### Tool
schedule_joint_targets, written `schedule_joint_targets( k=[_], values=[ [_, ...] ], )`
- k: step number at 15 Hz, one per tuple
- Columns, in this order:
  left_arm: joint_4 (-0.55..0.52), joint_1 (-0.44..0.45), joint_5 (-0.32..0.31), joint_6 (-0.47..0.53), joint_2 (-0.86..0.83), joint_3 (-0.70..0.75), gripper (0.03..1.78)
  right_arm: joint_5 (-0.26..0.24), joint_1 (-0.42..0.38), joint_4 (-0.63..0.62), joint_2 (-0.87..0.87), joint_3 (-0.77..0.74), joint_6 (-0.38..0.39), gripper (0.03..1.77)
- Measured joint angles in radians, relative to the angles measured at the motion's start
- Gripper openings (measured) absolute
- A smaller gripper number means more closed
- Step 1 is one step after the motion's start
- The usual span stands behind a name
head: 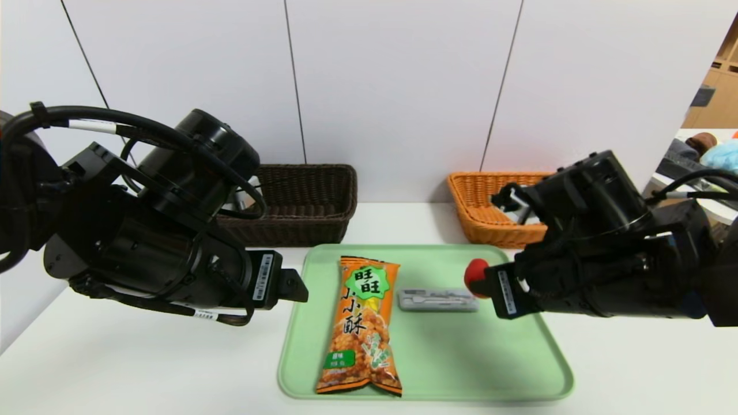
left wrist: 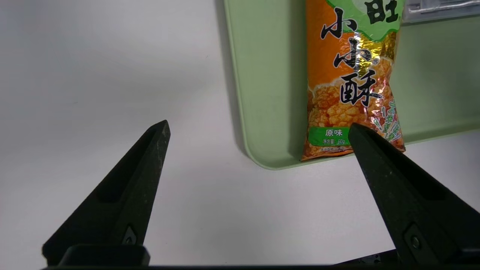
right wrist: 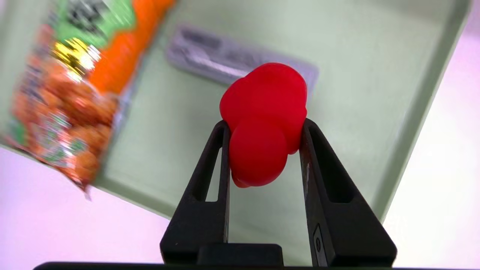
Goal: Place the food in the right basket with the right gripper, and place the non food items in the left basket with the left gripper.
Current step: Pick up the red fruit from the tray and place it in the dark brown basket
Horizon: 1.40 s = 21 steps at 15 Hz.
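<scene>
Above tray [head: 536, 369], right tool [right wrist: 264, 125] gripping red food [right wrist: 266, 112]

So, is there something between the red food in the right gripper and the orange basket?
Nothing visible. The right gripper holds the red food above the green tray; the orange basket lies just behind the tray, with only bare table between.

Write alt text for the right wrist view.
The right gripper clamps a lumpy red item above a green tray. On the tray lie an orange snack bag and a grey flat packet.
</scene>
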Motion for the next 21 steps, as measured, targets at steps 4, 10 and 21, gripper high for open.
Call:
schedule_joint_targets(
  k=[4,10,21],
  values=[
    [-0.001,0.0,-0.001,0.0,-0.002,0.009,1.69,0.001,0.006,-0.024,0.029,-0.153,-0.026,0.54],
    [-0.001,0.0,-0.001,0.0,-0.008,0.016,1.69,0.008,0.032,-0.297,0.213,-0.298,-0.12,0.53],
    [-0.002,0.001,0.001,0.003,-0.013,0.024,1.69,0.138,0.052,-0.321,0.593,-0.776,-0.151,0.51]
  ],
)
